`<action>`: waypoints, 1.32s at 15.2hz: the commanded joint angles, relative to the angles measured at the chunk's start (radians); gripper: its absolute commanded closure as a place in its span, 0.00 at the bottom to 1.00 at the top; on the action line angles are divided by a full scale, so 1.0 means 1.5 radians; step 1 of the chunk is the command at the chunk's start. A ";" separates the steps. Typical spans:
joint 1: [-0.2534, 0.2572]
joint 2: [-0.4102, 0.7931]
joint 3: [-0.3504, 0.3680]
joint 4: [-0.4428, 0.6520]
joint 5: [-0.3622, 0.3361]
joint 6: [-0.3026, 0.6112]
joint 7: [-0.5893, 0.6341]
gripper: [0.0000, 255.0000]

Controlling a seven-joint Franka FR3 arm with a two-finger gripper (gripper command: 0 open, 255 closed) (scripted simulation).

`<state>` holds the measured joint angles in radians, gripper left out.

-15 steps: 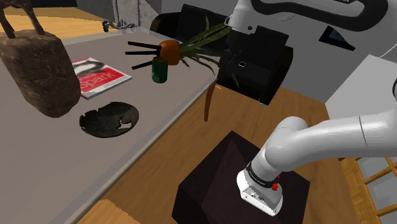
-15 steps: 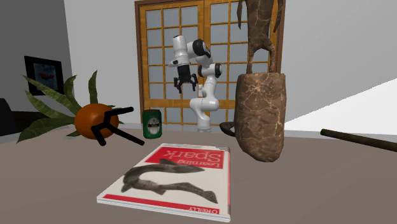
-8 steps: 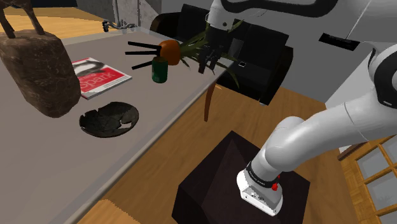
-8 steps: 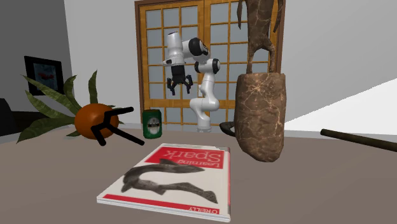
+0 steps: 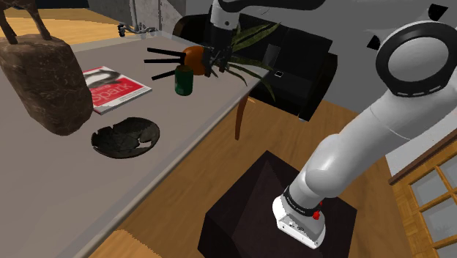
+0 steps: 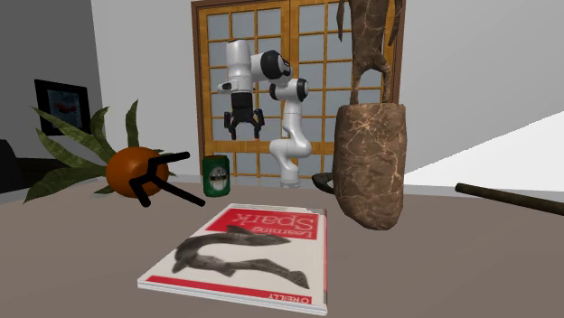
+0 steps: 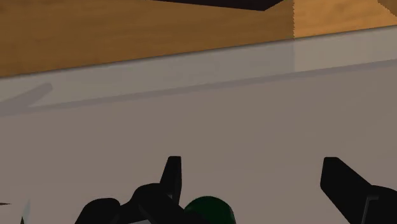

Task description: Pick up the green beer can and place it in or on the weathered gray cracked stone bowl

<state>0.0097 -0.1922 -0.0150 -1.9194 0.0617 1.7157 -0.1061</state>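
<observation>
Hovering over the far end of the table (image 5: 183, 126), the gripper (image 5: 217, 61) has its fingers (image 7: 340, 184) spread wide, nothing in them. The green can (image 5: 183, 80) stands upright by the orange pot (image 5: 194, 56), to the shoulder view's left of the gripper, well apart from the dark cracked bowl (image 5: 126, 138) nearer us.

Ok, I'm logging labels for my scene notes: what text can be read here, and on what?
"Learning Spark": on the book cover, upside down in the second exterior view.
"O'REILLY": small, on the same cover's near red strip.
Green can: markings too blurred to read.
</observation>
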 commanded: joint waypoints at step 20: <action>0.008 0.302 0.007 0.271 -0.043 0.039 0.031 0.00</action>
<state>0.0219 0.2604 -0.0046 -1.5104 -0.0031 1.7710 -0.0598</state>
